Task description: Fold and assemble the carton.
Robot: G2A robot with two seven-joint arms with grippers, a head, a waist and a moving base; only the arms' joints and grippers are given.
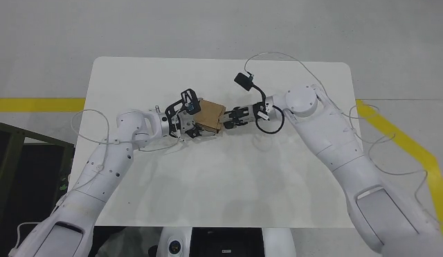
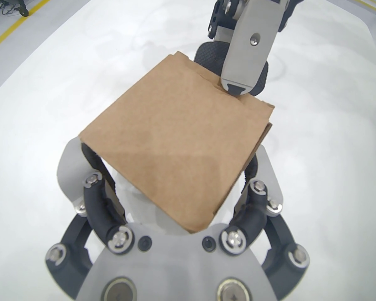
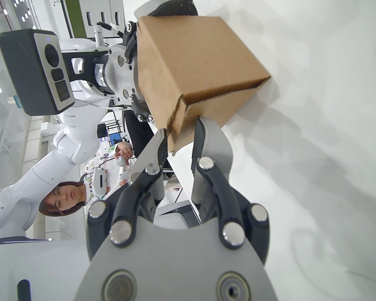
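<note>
A brown carton [image 1: 208, 116] is held just above the middle of the white table [image 1: 277, 181], with both arms meeting at it. My left gripper [image 1: 187, 122] is wide open around the carton [image 2: 181, 145], one finger on each side wall, the box's closed panel facing its camera. At the opposite end my right gripper [image 1: 228, 120] is shut on a loose flap at the carton's [image 3: 194, 64] open end. That flap sits pinched between its fingertips [image 3: 181, 129]. From the left wrist view, the right gripper [image 2: 238, 87] bites the far edge.
Thin cables loop off the right arm [image 1: 325, 77] over the table's far right corner. A dark green rack [image 1: 14, 153] stands on the floor beyond the table's left edge. Yellow floor tape [image 1: 41, 104] runs along both sides.
</note>
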